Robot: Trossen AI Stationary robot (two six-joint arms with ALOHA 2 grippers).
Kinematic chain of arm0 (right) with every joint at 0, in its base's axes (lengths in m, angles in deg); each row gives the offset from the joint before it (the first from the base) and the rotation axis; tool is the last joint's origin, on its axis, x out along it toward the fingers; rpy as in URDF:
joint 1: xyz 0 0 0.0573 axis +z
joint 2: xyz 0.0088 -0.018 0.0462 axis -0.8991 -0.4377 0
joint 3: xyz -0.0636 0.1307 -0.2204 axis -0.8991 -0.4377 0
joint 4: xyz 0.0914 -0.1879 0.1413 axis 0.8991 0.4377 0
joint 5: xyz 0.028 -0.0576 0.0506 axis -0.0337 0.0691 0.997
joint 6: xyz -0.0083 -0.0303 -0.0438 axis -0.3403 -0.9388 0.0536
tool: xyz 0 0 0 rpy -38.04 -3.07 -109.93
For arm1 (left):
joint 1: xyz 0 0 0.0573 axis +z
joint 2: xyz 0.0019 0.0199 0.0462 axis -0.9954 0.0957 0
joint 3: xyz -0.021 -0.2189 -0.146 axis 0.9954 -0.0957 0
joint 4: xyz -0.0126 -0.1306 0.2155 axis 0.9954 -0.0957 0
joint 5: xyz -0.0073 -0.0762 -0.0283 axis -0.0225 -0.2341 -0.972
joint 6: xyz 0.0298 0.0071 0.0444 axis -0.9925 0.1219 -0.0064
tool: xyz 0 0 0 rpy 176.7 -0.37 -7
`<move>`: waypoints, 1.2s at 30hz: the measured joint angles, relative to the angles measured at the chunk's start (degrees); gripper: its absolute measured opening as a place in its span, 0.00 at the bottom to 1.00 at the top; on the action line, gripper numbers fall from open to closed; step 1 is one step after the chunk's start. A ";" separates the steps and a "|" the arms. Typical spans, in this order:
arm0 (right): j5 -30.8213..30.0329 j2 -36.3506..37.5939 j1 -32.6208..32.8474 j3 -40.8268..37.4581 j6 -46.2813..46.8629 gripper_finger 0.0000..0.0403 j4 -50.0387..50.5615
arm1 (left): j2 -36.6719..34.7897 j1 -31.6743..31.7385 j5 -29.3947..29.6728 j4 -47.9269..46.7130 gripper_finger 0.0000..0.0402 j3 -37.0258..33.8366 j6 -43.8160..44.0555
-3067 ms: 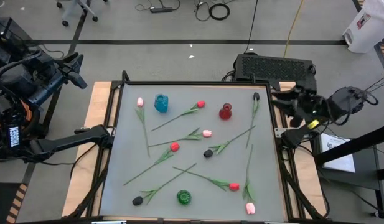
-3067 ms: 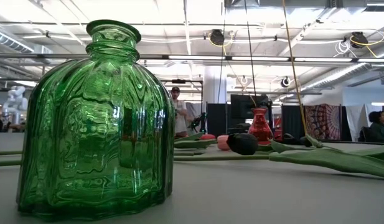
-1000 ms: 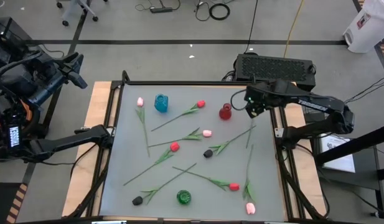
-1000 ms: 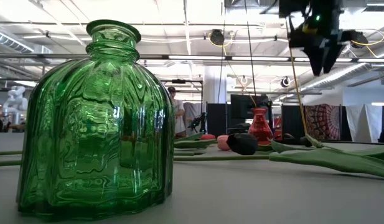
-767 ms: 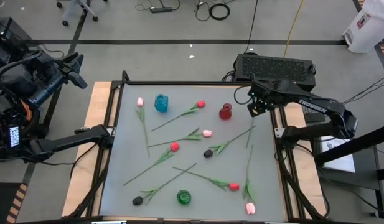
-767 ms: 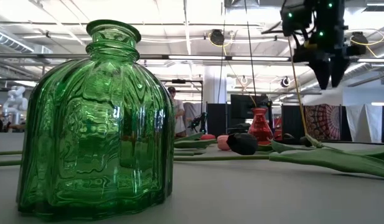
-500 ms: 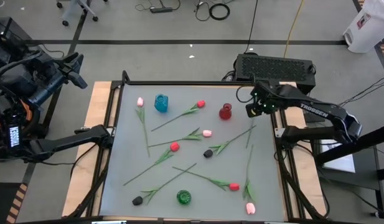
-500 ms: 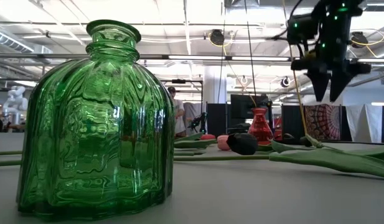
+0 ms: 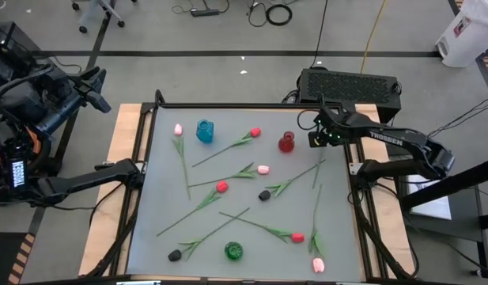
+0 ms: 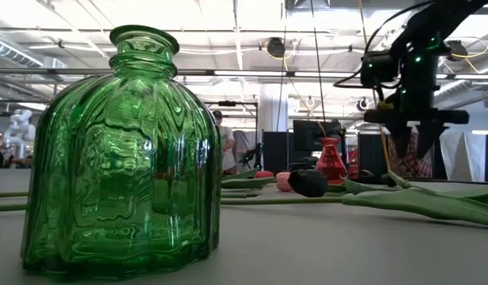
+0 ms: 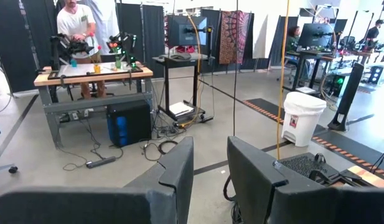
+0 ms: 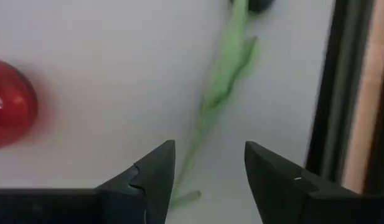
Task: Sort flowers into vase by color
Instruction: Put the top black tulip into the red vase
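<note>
green vase (image 10: 121,158): thick ribbed glass, glossy — it mirrors the ceiling lights
red vase (image 9: 286,142): shiny glass
blue vase (image 9: 204,131): clear, glossy glass
table (image 9: 164,206): smooth matt grey top, bare wood along the edges
flowers (image 9: 228,146): matt stems, look like plastic — heads too small to tell
right gripper (image 12: 207,168): matt dark plastic fingers

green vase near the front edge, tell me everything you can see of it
The green vase is clear, deep green glass with vertical ribs, a squat wide body, a short narrow neck and a rolled lip. It stands upright and empty on the grey table, near the front edge. A black tulip lies to its left, its stem slanting up close past the vase. No gripper is near it.
</note>
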 joint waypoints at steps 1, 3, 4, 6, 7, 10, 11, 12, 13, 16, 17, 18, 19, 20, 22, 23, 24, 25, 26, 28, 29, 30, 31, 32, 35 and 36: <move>-0.05 -0.63 -0.03 0.00 -0.03 0.46 -1.08 | 0.02 0.02 0.01 0.00 0.26 0.00 0.00; -0.09 -2.13 -0.11 0.00 0.97 0.46 -1.91 | 0.01 0.00 0.02 0.00 0.26 0.01 0.00; -0.10 -3.07 -0.12 0.00 2.16 0.46 -2.24 | 0.00 0.00 0.01 0.00 0.26 0.00 0.00; -0.49 -4.88 -0.31 0.00 4.37 0.46 -3.00 | 0.02 0.00 0.00 0.00 0.26 0.00 0.00; -0.80 -5.78 -0.51 0.00 5.48 0.46 -3.13 | 0.02 0.00 0.02 0.00 0.26 0.00 0.00; -1.05 -8.10 -0.72 0.00 10.14 0.46 -3.10 | 0.01 0.00 0.00 0.00 0.26 0.00 0.00; -1.10 -8.59 -0.70 0.00 11.59 0.46 -3.12 | 0.02 0.02 0.01 -0.01 0.26 0.01 0.00; -1.32 -9.07 -0.70 0.00 12.98 0.46 -3.12 | 0.01 0.00 0.00 0.00 0.26 0.00 0.00; -1.40 -9.53 -0.68 0.00 14.24 0.46 -3.14 | 0.00 0.00 0.02 0.00 0.26 0.00 0.00; -1.36 -10.77 -0.68 0.00 17.45 0.46 -3.76 | 0.02 0.02 0.00 0.00 0.26 0.00 0.00; -1.36 -11.09 -0.68 0.00 18.39 0.46 -3.89 | 0.00 0.00 0.02 0.00 0.26 0.02 0.00; -1.37 -11.39 -0.68 0.00 19.22 0.46 -3.98 | 0.01 0.02 0.00 0.00 0.26 0.00 0.00; -1.39 -11.57 -0.70 0.00 20.05 0.46 -4.19 | 0.01 0.00 0.00 0.00 0.26 0.01 0.00; -1.42 -11.60 -0.77 0.00 20.81 0.46 -4.43 | 0.02 0.01 0.01 0.00 0.26 0.02 0.00; -1.36 -11.59 -1.18 0.00 21.44 0.46 -5.41 | 0.01 0.00 0.01 0.00 0.26 0.02 0.00; -1.41 -11.59 -1.44 0.00 21.47 0.46 -5.86 | 0.01 0.00 0.01 0.00 0.26 0.00 0.00; -1.41 -11.59 -1.75 0.00 21.44 0.46 -5.96 | 0.02 0.02 0.00 0.00 0.26 0.01 0.00; -1.41 -11.59 -2.22 0.00 21.37 0.46 -6.00 | 0.00 0.00 0.00 0.00 0.26 0.02 0.00; -1.41 -11.59 -2.75 0.00 21.17 0.46 -6.12 | 0.00 0.00 0.00 0.00 0.26 0.00 0.00; -1.42 -11.59 -4.11 0.00 19.88 0.46 -6.25 | 0.00 0.02 0.00 0.00 0.26 0.00 0.00; -1.43 -11.59 -4.91 0.00 18.95 0.46 -6.25 | 0.01 0.01 0.00 0.00 0.26 0.00 0.00; -1.45 -11.59 -5.68 0.00 17.80 0.46 -6.30 | 0.02 0.01 0.01 0.00 0.26 0.02 0.00; -1.45 -11.59 -6.57 0.00 16.40 0.46 -6.39 | 0.02 0.00 0.00 0.00 0.26 0.01 0.00; -1.43 -11.59 -7.47 0.00 14.97 0.46 -6.52 | 0.02 0.00 0.00 0.00 0.26 0.00 0.00; -0.41 -11.59 -10.30 0.00 11.20 0.46 -7.29 | 0.00 0.00 0.00 -0.02 0.26 0.00 0.00; 0.30 -11.59 -11.26 0.00 9.89 0.46 -7.79 | 0.01 0.02 0.00 0.00 0.26 0.00 0.00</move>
